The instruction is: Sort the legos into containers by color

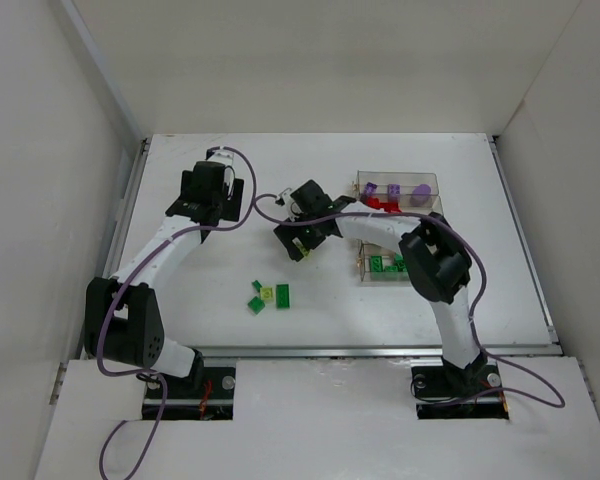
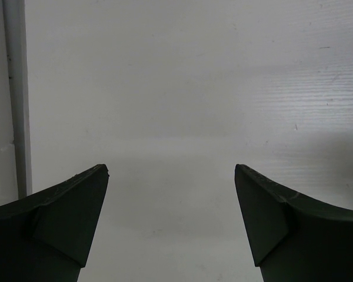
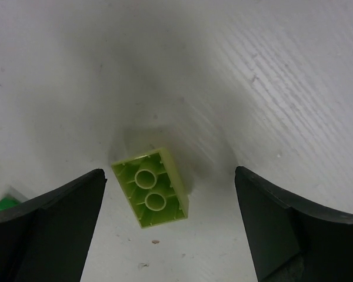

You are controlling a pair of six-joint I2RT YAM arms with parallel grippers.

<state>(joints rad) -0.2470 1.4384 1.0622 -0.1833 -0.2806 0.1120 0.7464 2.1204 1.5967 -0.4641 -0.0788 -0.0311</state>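
The right gripper hangs low over the table near its middle, jaws wide apart and clamped on nothing. A yellow-green brick lies on the table between them, hollow underside up, nearer one finger than the other and touching neither. The fingers straddle it as they would for a fresh pinch or just after a release; which of the two I cannot tell. The containers stand toward the far right part of the table, partly covered by the right arm. Purple pieces and red ones lie in the far compartments and green ones in a nearer one, so the sorting looks well along. Four loose legos lie together toward the near edge, left of centre, not yet sorted. The left gripper sits toward the far left corner, jaws apart over bare table, probably to keep clear of the other arm. No brand, label or writing can be read anywhere, not even on the brick
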